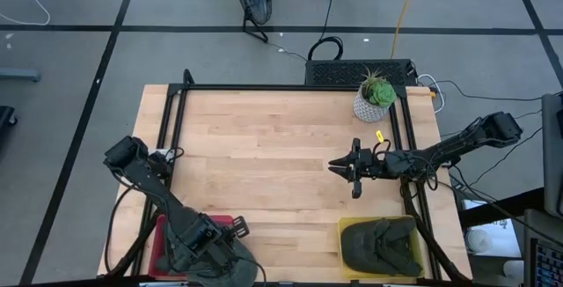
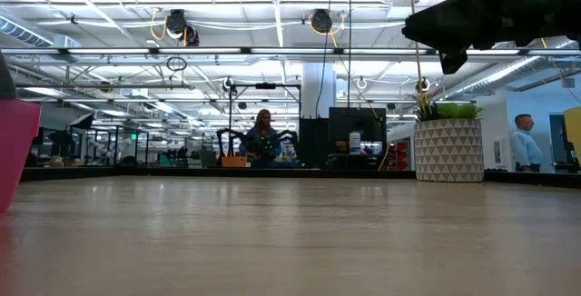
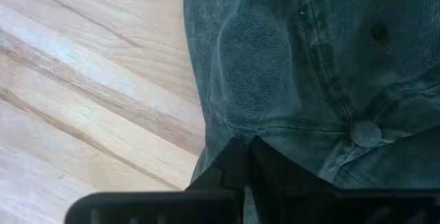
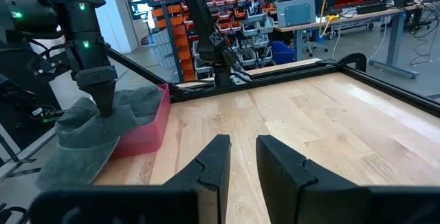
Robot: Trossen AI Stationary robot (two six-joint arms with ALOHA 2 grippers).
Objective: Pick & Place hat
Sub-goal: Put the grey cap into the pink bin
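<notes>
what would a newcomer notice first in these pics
Probably the left claw at the near left corner, pinching a grey-green hat that drapes over the red bin. Next, a second dark hat lying in the yellow bin at the near right. The right claw hovers open above mid-table, near the potted plant.

A potted plant [image 1: 376, 99] stands at the tabletop [image 1: 264, 155] far right corner. A bin [image 1: 347, 234] sits at the near right corner with a hat [image 1: 383, 245] in it. At the near left corner, another hat [image 1: 230, 265] seems draped over a tray [image 1: 160, 239], under the left hand [image 1: 211, 239]. The right hand [image 1: 339, 165] hangs right of centre.
</notes>
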